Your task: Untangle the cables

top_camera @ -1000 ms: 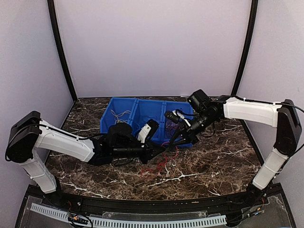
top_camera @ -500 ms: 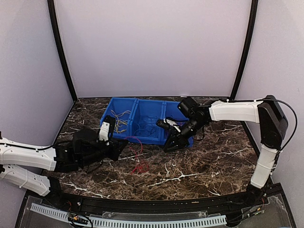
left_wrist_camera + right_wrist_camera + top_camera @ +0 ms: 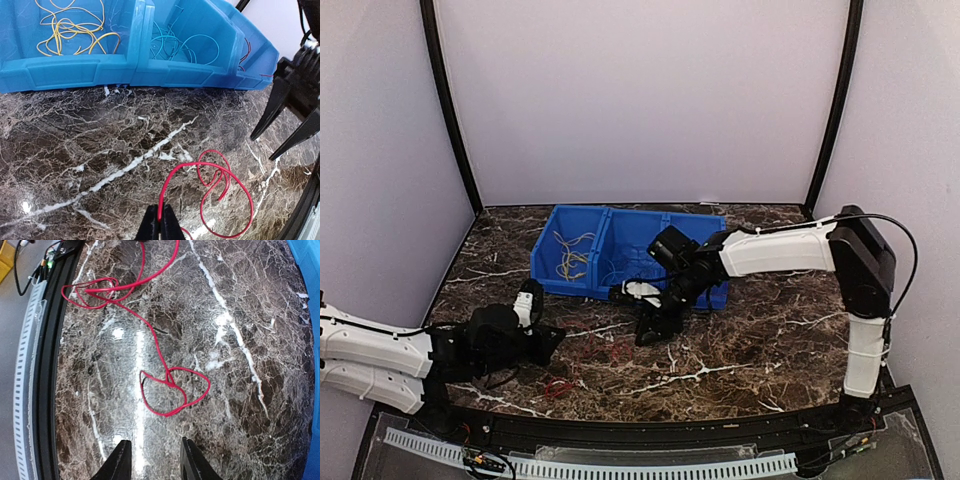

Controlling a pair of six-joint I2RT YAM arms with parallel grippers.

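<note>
My left gripper (image 3: 161,222) is shut on one end of a red cable (image 3: 225,182) that curls in loops on the marble table. In the top view the left gripper (image 3: 548,340) is low at the near left, with the red cable (image 3: 610,350) trailing to its right. My right gripper (image 3: 152,462) is open and empty, hovering just above a knotted loop of the red cable (image 3: 175,390); in the top view it (image 3: 648,325) is in front of the bin. Yellow cables (image 3: 75,30) and blue cables (image 3: 185,45) lie in separate bin compartments.
A blue three-compartment bin (image 3: 570,285) stands at the back centre of the table; its right compartment holds a few red wires (image 3: 246,50). A black rail and white slotted strip (image 3: 35,365) run along the table's near edge, close to more red cable loops (image 3: 100,290).
My left arm has pulled back to the near left, dragging the red cable with it. My right gripper has moved left and down from the bin to above the red cable.
</note>
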